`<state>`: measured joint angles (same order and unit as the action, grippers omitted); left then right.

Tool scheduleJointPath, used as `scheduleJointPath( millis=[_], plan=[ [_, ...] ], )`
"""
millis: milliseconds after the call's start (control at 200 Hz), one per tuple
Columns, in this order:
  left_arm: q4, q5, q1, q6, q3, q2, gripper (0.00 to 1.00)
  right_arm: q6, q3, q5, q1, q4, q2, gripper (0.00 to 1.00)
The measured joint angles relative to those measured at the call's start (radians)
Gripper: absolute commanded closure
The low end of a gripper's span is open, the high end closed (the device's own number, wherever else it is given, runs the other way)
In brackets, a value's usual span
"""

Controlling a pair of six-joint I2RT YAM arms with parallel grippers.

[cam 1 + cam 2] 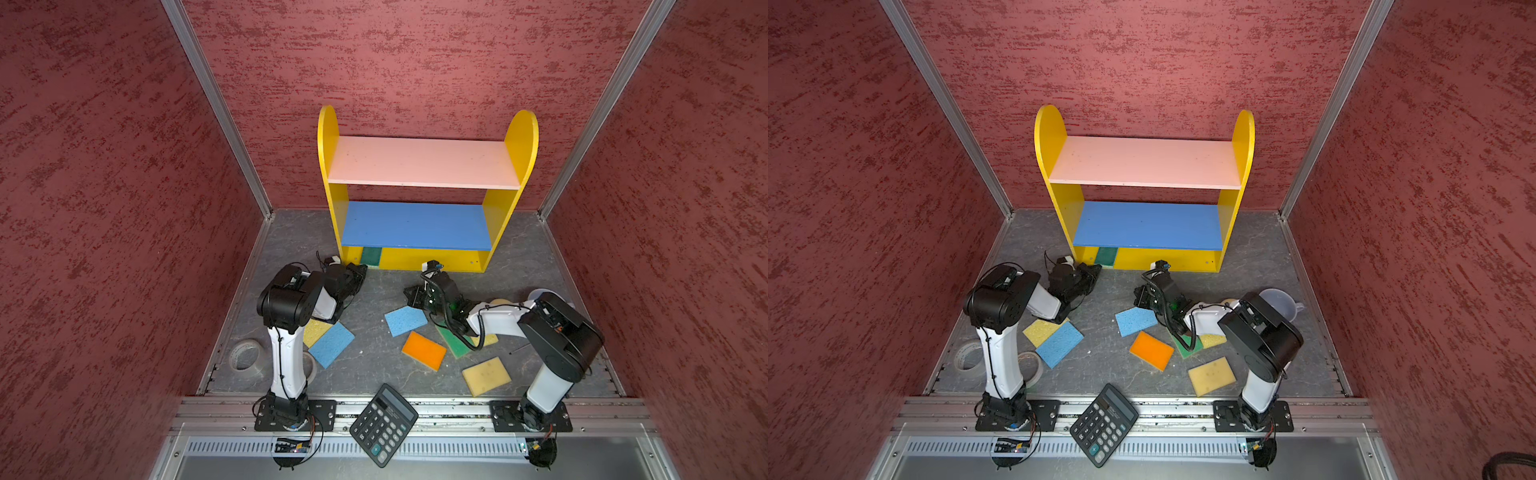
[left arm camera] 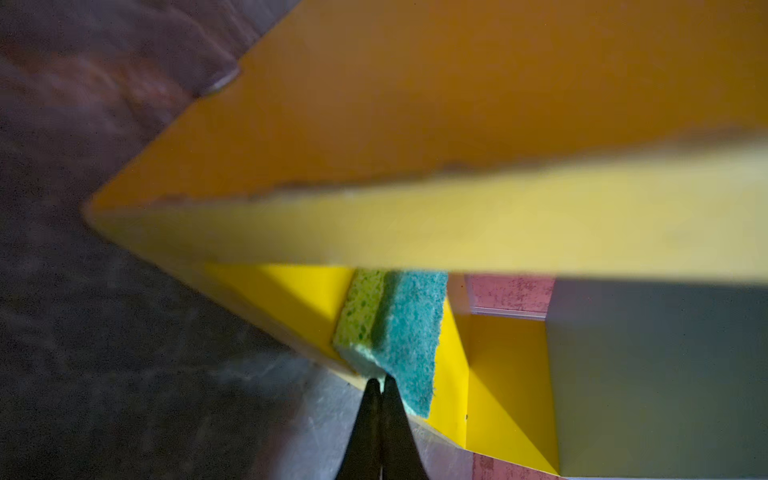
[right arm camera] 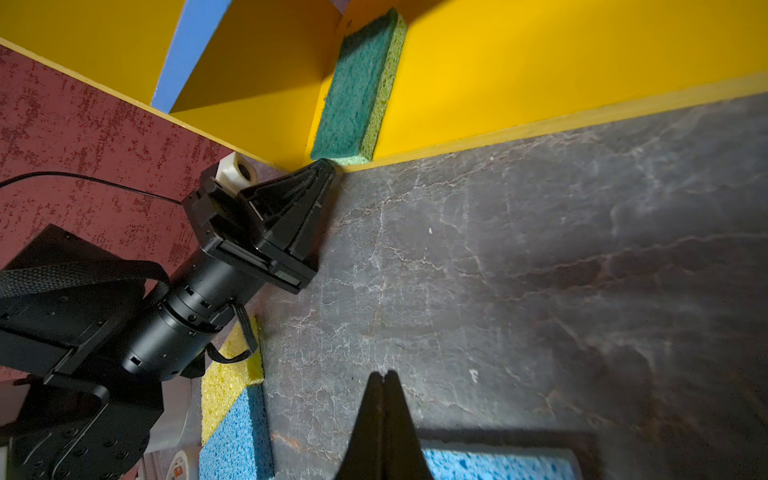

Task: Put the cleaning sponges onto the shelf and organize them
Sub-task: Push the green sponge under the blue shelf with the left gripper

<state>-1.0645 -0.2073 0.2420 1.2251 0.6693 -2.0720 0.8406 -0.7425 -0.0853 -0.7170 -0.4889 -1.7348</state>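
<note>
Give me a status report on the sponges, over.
Left gripper shut, tip at green sponge on shelf bottom. Right gripper shut, empty. Orange sponge and others on table. Calculator clear of shelf.

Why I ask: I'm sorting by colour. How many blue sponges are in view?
2. The left blue sponge lies against a yellow sponge; the middle blue sponge lies near the orange sponge. Others could be hidden under the arms.

Sponges (image 1: 423,350) eight; tape rolls (image 1: 245,354) two; calculator (image 1: 383,424), shelf (image 1: 424,162), jug (image 1: 1281,305) one each.
</note>
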Motion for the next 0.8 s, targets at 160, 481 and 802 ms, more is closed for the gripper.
scheduleJointPath(
  millis=[160, 481, 802],
  plan=[
    [-0.014, 0.003, 0.002, 0.009, 0.0, -0.006, 0.94, 0.0, 0.005, -0.001, 0.0, -0.002, 0.0, 1.0],
    [-0.003, 0.038, 0.028, 0.017, 0.033, -0.021, 0.95, 0.0, 0.009, -0.002, 0.0, -0.002, -0.001, 1.0],
    [0.006, 0.076, 0.04, 0.024, 0.042, -0.023, 0.95, 0.001, 0.018, -0.002, 0.0, -0.009, -0.011, 1.0]
  ],
)
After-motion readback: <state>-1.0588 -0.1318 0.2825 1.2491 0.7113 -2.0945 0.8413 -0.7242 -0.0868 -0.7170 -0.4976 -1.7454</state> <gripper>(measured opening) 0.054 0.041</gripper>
